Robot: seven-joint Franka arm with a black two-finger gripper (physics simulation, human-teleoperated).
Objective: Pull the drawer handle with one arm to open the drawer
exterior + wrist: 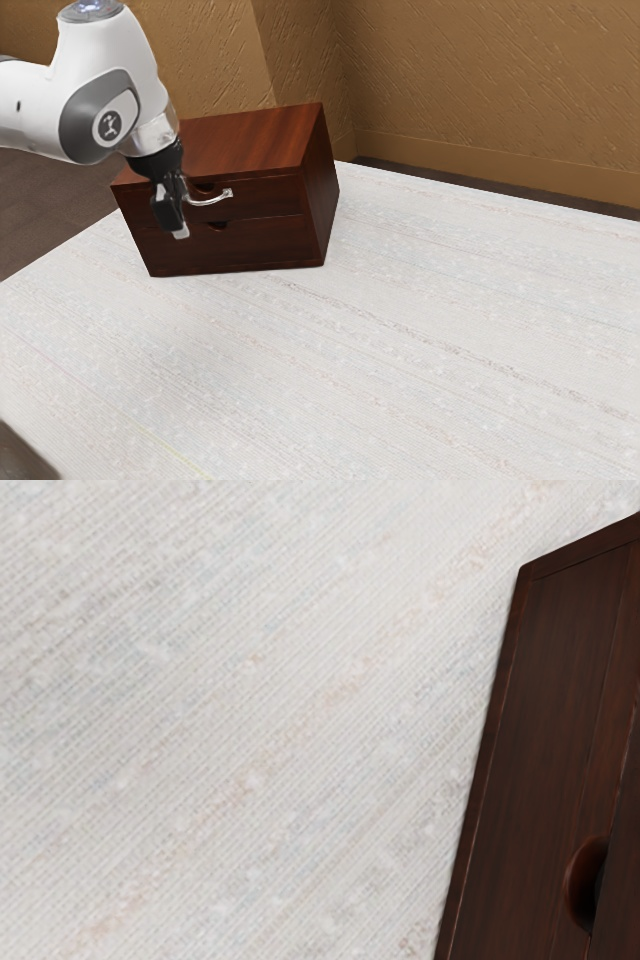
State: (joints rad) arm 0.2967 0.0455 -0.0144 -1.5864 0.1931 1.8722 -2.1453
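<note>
Table [420, 340] with a pale grey-white grained top carries a dark red-brown wooden two-drawer box [262, 140] toward the exterior view's left. Both drawer fronts sit flush. A curved silver metal handle [214, 196] is on the upper drawer [265, 197]. The black claw [172, 212] hangs just beside the handle's end on the exterior view's left; whether it is spread or pinching cannot be told. The white arm's [50, 95] grey joint cap bears a small dark emblem, too small to read. The wrist view shows the table and a dark panel with a round recess [583, 882].

Claw [172, 212] apparently touches the upper drawer's handle [213, 196].
</note>
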